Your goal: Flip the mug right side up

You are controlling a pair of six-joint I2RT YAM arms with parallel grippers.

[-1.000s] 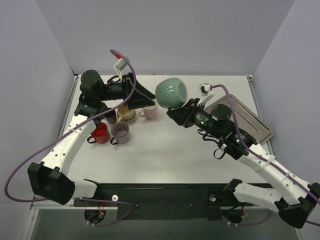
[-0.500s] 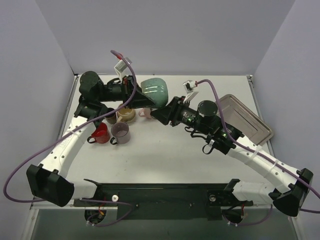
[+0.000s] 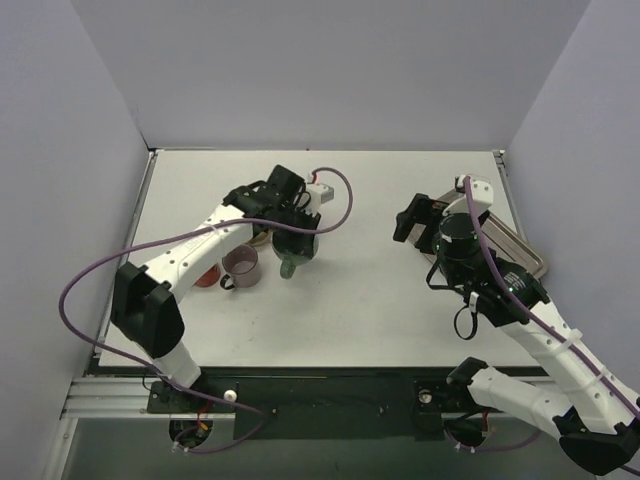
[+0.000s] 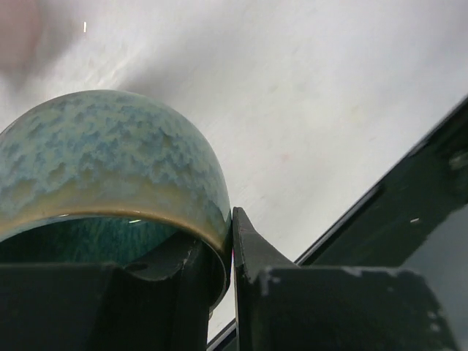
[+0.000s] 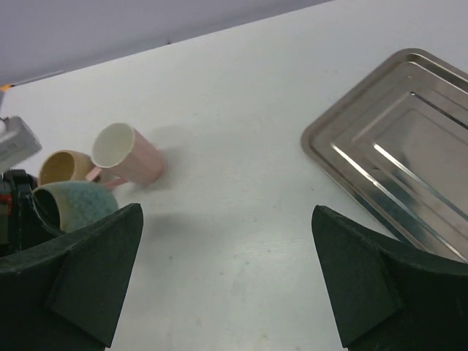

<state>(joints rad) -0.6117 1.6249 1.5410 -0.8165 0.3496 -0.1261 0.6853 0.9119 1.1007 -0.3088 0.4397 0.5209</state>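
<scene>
The mug (image 3: 297, 252) is glazed green-blue and hangs from my left gripper (image 3: 293, 236) over the table's middle left. In the left wrist view the mug (image 4: 110, 161) fills the left half with its mouth turned toward the camera. My left gripper (image 4: 231, 252) is shut on its rim, with one finger inside and one outside. From the right wrist view the mug (image 5: 77, 201) shows at the left edge. My right gripper (image 5: 227, 281) stands wide open over bare table with nothing between its fingers. In the top view the right gripper (image 3: 413, 216) is well right of the mug.
A mauve mug (image 3: 241, 264) and a red mug (image 3: 206, 272) stand left of the held mug. A pink mug (image 5: 130, 154) stands upright beside a yellow mug (image 5: 64, 165). A steel tray (image 5: 409, 146) sits at the right, partly under my right arm.
The mug passed from my right gripper to my left. The right gripper opened and drew back to the right. The left arm swung toward the table's middle with the mug.
</scene>
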